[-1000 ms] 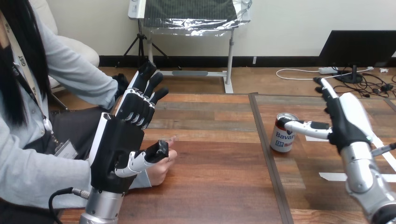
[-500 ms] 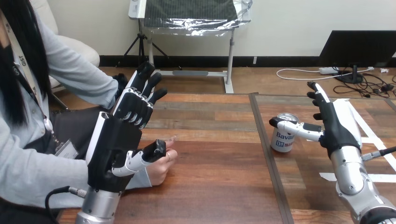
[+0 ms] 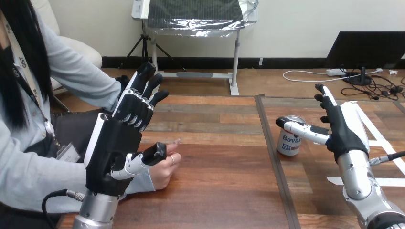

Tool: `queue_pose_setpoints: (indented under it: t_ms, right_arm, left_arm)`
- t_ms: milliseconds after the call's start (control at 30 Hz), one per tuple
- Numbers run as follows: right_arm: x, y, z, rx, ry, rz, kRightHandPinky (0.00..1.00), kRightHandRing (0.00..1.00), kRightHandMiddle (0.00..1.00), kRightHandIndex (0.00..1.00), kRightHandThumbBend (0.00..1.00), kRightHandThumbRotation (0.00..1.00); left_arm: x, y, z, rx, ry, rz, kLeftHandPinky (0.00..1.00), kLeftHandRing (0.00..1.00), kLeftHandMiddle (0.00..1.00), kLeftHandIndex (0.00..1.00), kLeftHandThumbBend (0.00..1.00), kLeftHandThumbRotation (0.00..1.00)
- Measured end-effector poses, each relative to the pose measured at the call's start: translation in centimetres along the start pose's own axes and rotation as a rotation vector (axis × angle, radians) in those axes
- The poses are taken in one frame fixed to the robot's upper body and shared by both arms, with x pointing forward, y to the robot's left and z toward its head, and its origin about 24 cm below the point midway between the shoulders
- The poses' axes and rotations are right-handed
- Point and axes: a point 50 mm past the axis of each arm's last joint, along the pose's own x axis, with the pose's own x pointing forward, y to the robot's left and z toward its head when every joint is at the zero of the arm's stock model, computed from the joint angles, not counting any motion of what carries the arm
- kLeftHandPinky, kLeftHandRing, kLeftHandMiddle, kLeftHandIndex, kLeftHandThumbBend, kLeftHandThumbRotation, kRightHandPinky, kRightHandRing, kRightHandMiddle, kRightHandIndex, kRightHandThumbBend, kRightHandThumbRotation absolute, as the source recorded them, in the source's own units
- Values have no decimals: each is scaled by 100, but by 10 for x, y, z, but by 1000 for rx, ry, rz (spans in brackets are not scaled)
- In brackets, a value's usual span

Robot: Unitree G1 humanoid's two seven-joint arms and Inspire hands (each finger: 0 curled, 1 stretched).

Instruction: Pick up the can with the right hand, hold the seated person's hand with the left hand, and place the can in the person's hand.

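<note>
Guessing the can (image 3: pixel 288 145) tips if that thumb shoves it: right robot hand (image 3: pixel 340 130) is spread wide beside it, left robot hand (image 3: pixel 114 149) unclenched too.

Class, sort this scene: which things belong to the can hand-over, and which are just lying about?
Job: red-and-white metal can; person's hand; robot's left hand; right hand.
Lying about: white tape strips on wooden table.

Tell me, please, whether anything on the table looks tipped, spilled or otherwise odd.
Nothing stands out. The can stands upright on the table with no spill around it, the open right hand beside it; the open left hand is next to the person's hand.
</note>
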Motion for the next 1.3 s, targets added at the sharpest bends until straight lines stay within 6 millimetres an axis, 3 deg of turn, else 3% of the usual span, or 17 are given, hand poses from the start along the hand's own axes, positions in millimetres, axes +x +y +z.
queue_pose_setpoints:
  t_ms: [1300]
  right_arm:
    - [-2,12,0,44,33,30,81,88,89,96,100,45]
  left_arm:
    - [-7,4,1,-4,13,9,87,95,97,93,100,50]
